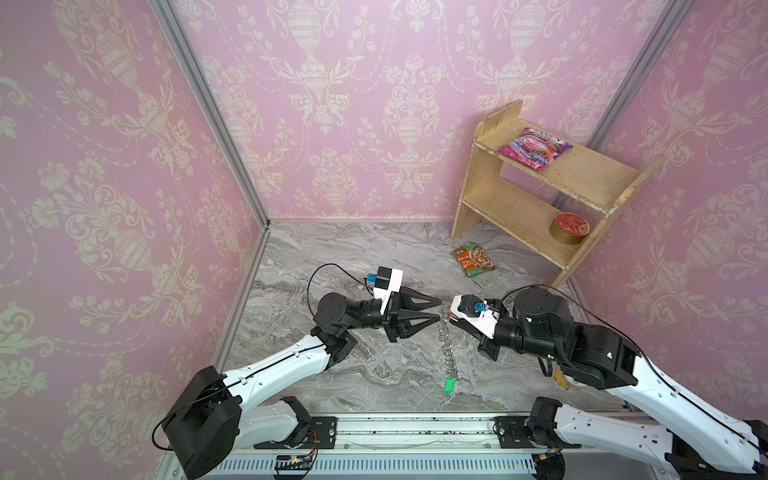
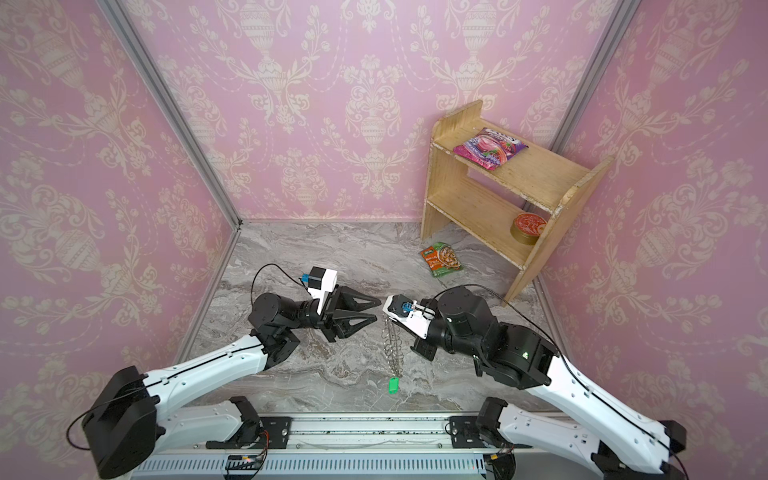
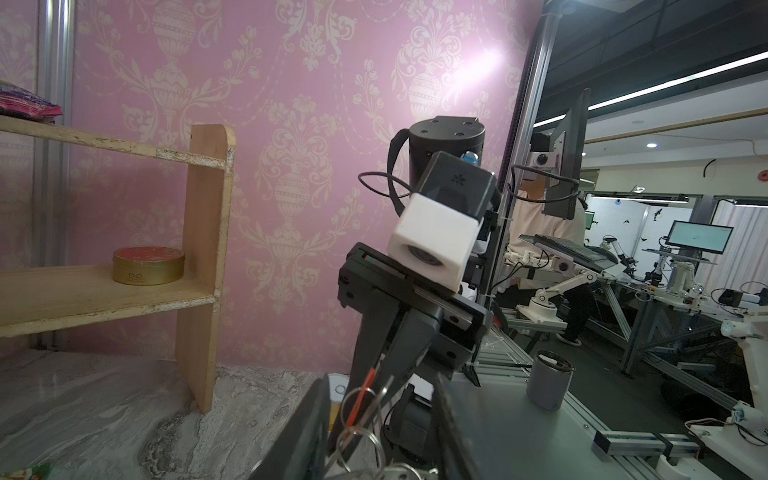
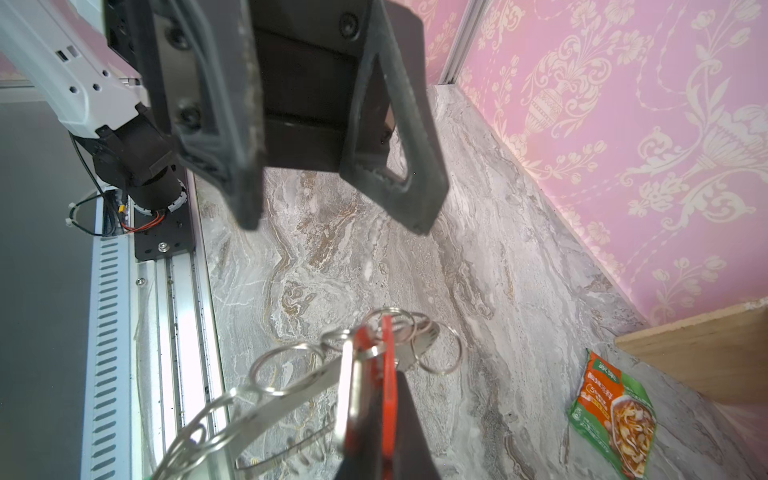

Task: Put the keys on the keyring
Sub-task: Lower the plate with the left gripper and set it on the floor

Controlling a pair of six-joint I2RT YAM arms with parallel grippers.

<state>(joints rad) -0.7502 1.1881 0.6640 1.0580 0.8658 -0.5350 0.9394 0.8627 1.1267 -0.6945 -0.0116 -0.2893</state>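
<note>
Right wrist view: right end effector (image 4: 384,399) clenched on the red-tagged key (image 4: 389,357), the keyring (image 4: 291,390) dangling from it. The green-tagged key (image 1: 449,384) hangs above the counter (image 1: 332,374) at the keyring's lower end. Left end effector (image 1: 439,309), released, hovers beside the keyring's top; better to steady one loop before threading. The packet (image 4: 615,411) print is unreadable.

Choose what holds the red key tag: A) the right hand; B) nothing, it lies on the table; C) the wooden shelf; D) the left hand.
A: the right hand is shut on the red tag, while the left hand stands open and empty next to it.
</note>
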